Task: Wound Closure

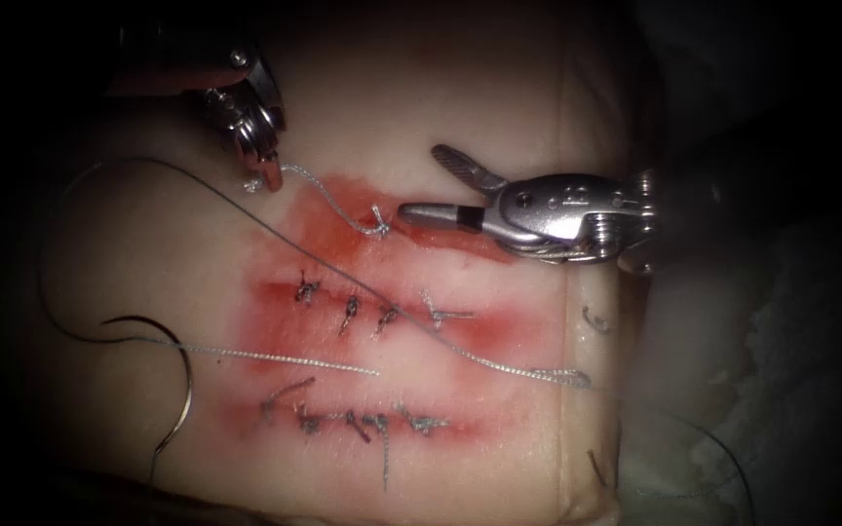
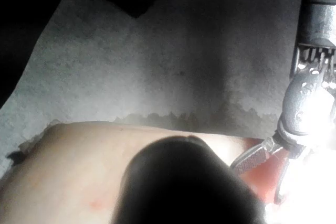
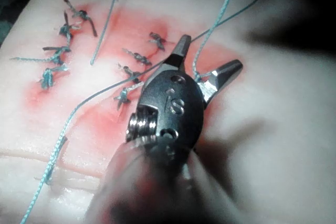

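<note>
Thread (image 1: 328, 200), pale and braided, runs from the left tool (image 1: 263, 180), whose jaws pinch its end, to a knot at the tip of the right tool (image 1: 431, 185), spread wide, empty. Curved needle (image 1: 172, 360) lies free on tissue (image 1: 499, 107), well below the left tool.

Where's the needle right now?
In the endoscope view the needle lies free on the tissue, far left of the stitched cuts, held by neither hand, with thread trailing right.
</note>
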You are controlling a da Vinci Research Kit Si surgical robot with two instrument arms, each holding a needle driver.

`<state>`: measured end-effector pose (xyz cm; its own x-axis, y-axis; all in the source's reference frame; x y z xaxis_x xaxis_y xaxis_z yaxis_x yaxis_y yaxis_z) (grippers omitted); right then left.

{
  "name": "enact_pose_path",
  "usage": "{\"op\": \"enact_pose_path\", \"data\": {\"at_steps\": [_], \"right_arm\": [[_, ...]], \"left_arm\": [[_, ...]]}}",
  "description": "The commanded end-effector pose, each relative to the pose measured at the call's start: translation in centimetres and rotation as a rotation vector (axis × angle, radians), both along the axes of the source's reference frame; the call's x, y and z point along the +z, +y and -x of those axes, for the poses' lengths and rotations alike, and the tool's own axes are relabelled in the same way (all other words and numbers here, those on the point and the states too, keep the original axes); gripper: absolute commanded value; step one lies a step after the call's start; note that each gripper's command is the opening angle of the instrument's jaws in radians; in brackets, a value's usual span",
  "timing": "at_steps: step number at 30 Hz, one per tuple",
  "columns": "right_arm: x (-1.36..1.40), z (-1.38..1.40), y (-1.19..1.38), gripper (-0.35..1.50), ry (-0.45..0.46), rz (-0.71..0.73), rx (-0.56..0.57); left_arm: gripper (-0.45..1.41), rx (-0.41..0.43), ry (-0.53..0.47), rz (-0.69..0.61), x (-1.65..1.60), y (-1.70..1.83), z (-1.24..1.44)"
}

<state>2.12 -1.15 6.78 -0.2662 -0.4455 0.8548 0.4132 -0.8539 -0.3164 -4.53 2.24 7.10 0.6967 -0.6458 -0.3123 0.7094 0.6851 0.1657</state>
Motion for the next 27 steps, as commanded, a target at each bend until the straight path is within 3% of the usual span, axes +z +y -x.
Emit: {"op": "enact_pose_path", "data": {"at_steps": [1, 12, 18, 27], "right_arm": [[0.01, -0.13, -0.02, 0.99, 0.005, 0.0, -0.001], [0.07, -0.5, -0.16, 0.99, -0.013, -0.023, -0.076], [0.33, -0.64, -0.32, 1.23, -0.043, -0.027, -0.173], [0.46, -0.69, -0.25, 1.3, -0.05, -0.012, -0.184]], "left_arm": [[-0.45, -0.003, 0.004, 0.004, 0.0, 0.09, 0.09], [-0.45, -0.002, -0.002, 0.028, -0.03, 0.1, 0.18], [-0.45, -0.006, -0.01, 0.065, -0.05, 0.16, 0.26], [-0.45, -0.003, -0.015, 0.073, -0.11, 0.17, 0.28]]}}
